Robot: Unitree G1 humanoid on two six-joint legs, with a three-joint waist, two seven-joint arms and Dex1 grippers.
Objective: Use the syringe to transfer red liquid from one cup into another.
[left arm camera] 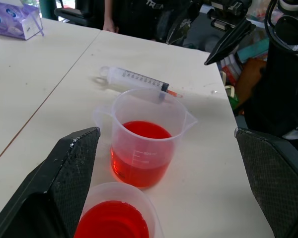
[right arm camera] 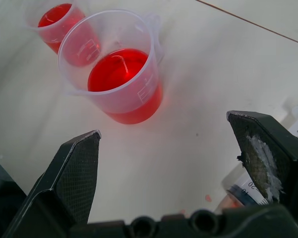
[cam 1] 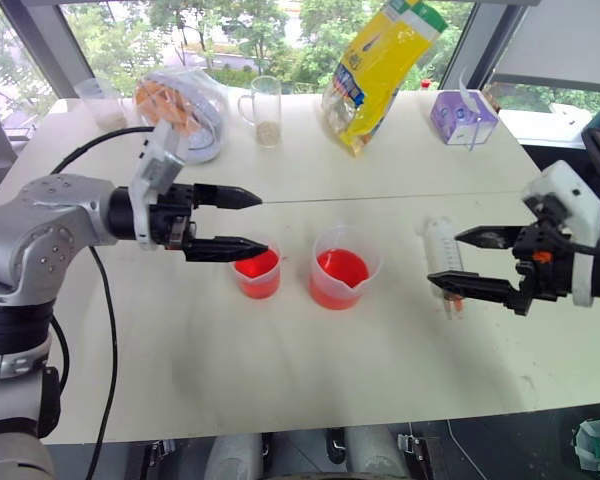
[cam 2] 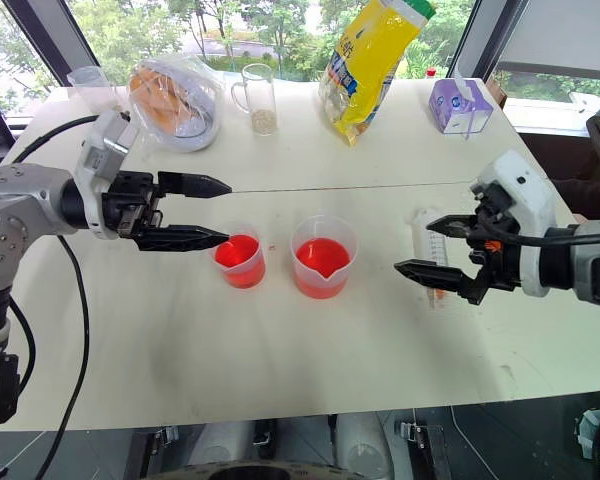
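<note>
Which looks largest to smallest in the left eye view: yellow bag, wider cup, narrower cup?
1. yellow bag, though it stands farther from the camera.
2. wider cup.
3. narrower cup, which stands beside the wider one, so that comparison is fair.

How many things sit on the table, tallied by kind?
Red-liquid cups: 2 (wide, narrow)
Syringe: 1
Glass mug: 1
Yellow bag: 1
Purple tissue pack: 1
Clear bag: 1
Far corner cup: 1
Total: 8

We read this as indoor test room: plain white table [cam 1: 280, 380] by large windows [cam 1: 270, 30] onto trees, cable [cam 1: 105, 330] trailing, tissue box [cam 1: 462, 117], snack bag [cam 1: 380, 65].
</note>
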